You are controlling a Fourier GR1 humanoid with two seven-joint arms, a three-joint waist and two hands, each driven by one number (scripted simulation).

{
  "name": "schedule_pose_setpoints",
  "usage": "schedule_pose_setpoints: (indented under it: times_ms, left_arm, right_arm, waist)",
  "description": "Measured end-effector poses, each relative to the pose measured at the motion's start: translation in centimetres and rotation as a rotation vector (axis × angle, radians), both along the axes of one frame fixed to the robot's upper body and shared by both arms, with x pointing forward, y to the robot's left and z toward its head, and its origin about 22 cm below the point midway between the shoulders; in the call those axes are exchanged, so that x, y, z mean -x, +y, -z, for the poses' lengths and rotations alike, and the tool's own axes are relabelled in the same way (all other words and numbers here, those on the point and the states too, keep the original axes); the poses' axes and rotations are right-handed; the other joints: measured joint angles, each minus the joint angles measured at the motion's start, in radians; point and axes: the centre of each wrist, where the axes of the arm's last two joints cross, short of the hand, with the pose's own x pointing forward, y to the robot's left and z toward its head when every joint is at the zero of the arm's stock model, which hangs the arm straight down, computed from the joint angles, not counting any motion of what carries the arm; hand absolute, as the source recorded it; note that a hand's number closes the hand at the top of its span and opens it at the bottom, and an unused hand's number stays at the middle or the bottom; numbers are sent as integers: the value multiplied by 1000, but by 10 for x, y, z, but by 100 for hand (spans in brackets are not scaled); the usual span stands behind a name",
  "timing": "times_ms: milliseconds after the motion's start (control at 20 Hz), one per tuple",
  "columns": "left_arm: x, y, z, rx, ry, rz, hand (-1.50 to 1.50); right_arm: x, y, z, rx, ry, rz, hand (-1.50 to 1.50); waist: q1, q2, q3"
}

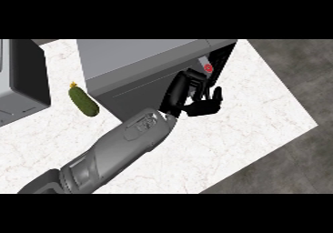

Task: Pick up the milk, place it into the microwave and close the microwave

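The grey microwave (139,57) stands at the back of the counter, its black door (224,57) swung partly open on the right side. At the door gap shows a small white and red thing (208,67), probably the milk; most of it is hidden. My left hand (196,103) reaches in from the lower left and sits at the microwave's right front corner. Its fingers (179,88) point up along the opening, just below the white and red thing, and the thumb (215,94) stands apart to the right. The hand looks open and holds nothing that I can see.
A green cucumber (83,101) lies on the white marble counter (249,118) left of the microwave. A grey and black appliance (18,77) fills the left edge. The counter ends at the right and lower right, with dark floor (297,168) beyond.
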Motion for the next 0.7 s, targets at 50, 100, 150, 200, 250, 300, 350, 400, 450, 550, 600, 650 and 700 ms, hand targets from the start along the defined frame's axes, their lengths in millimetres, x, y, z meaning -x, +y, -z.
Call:
schedule_pose_setpoints:
  times_ms: [50, 100, 150, 200, 250, 300, 350, 400, 450, 550, 600, 650, 700]
  left_arm:
    - [0, -1, 0, 1, -2, -1, 150]
    - [0, -1, 0, 2, -4, -3, 150]
    - [0, 0, 0, 3, -8, -9, 150]
    - [1, -1, 0, 4, -9, -13, 150]
    - [1, 0, 0, 4, -10, -16, 150]
    - [1, 0, 0, 6, -13, -20, 150]
    - [1, 0, 0, 7, -16, -26, 150]
    - [1, 0, 0, 8, -17, -29, 150]
    - [1, 0, 0, 9, -17, -34, 150]
    - [1, 0, 0, 11, -20, -40, 150]
    - [1, 0, 0, 12, -21, -45, 150]
    - [1, 0, 0, 12, -23, -49, 150]
    - [1, 1, 1, 13, -24, -54, 150]
  right_arm:
    - [-1, -1, -1, 0, 1, 1, -150]
    - [-1, -2, -2, 0, 0, 4, -150]
    - [-2, -3, -3, -2, 0, 4, -150]
    - [-2, -3, -5, -4, -2, 0, -150]
    - [-3, -4, -6, -4, -4, -3, -150]
    - [-4, -5, -7, -5, -3, -5, -150]
    - [-4, -5, -8, -6, -2, -9, -150]
    - [-4, -5, -9, -8, 0, -10, -150]
    - [-5, -6, -9, -8, 2, -12, -150]
    - [-5, -7, -11, -11, 0, -17, -150]
    - [-6, -7, -12, -13, -1, -20, -150]
    - [-6, -7, -13, -13, -2, -22, -150]
    - [-6, -8, -14, -12, -3, -23, -150]
  waist:
    - [1, 1, 0]
    - [1, 2, 1]
    - [-1, 2, 1]
    - [-2, 2, 1]
    - [-3, 3, 1]
    - [-4, 4, 2]
    - [-6, 4, 2]
    - [-7, 5, 2]
    - [-8, 5, 2]
    - [-9, 5, 2]
    - [-11, 5, 2]
    - [-12, 5, 2]
    - [-14, 5, 2]
